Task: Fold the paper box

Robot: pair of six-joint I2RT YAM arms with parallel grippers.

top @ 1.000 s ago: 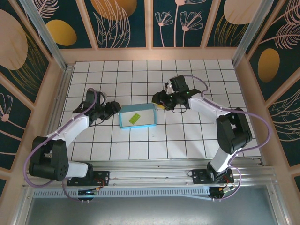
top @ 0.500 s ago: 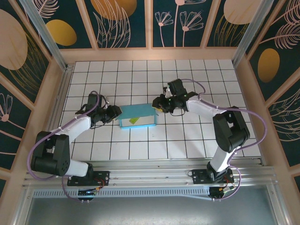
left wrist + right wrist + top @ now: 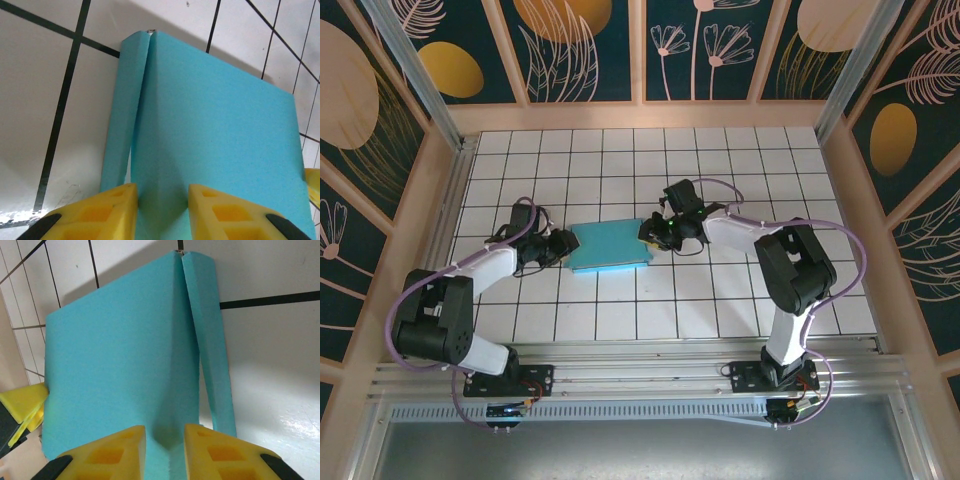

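The tiled table [image 3: 720, 300] carries the paper box [image 3: 609, 247] near its middle, closed flat with the turquoise side up. The left gripper [image 3: 560, 248] meets its 9 o'clock end and the right gripper [image 3: 650, 233] its 3 o'clock end, probably to press both end folds home together. Each pair of jaws stands narrowly apart astride a fold; whether they pinch it I cannot tell.

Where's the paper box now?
Top view: the paper box lies mid-table, between the left pincer at its left edge and the right pincer at its right.
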